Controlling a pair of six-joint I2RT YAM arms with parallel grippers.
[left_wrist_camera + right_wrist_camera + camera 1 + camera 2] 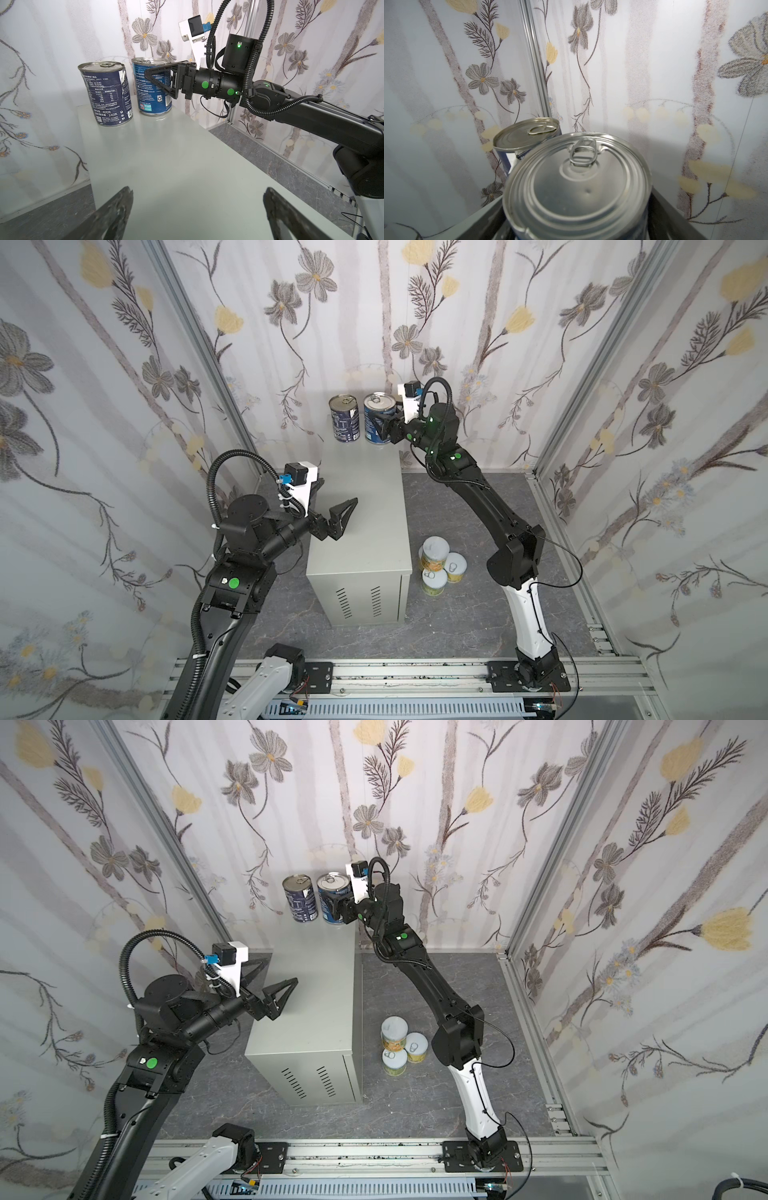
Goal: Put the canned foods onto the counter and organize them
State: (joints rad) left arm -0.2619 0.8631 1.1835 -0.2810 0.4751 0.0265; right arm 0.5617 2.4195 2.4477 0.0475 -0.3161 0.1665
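A: Left wrist view first: peering down past the left gripper, fingers flung wide, hanging over the counter.
B: Confirmed in both top views: hovering at the 9 o'clock edge of that grey top, well apart from every tin.
A: Now look to the 12 o'clock end.
B: Seeing two tall tins upright on the top: the dark blue tin at 9 o'clock of the lighter blue tin, just beside it, with a sliver of gap.
A: And reaching in from 3 o'clock?
B: Spotting the right gripper straddling the lighter blue tin. Squeezing or slack? Cannot tell.
A: Checking the right wrist view: two pull-tab lids in the lens.
B: Glance at the dark floor, 4 o'clock of the counter: finding the short tins huddled together, three lids showing, one riding higher.
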